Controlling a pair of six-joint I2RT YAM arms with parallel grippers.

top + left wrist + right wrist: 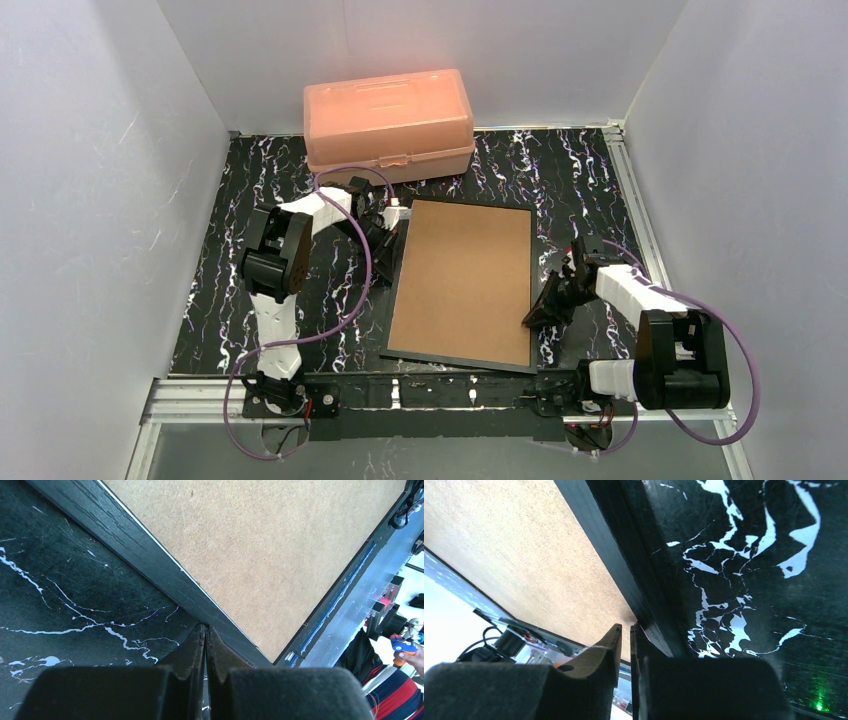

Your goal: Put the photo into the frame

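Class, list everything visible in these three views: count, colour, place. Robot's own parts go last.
frame: one, black, flat mid-table, back side up
backing board: one, brown, inside the frame
plastic box: one, peach, closed, far edge behind the frame
table: one, black with white marbling, under everything
photo: none visible
arms: two, white and black, based at the near edge
cables: two, purple, one looping off each arm
left end effector: one, black, shut, tips at the frame's left edge
right end effector: one, black, fingers barely apart, at the frame's right edge
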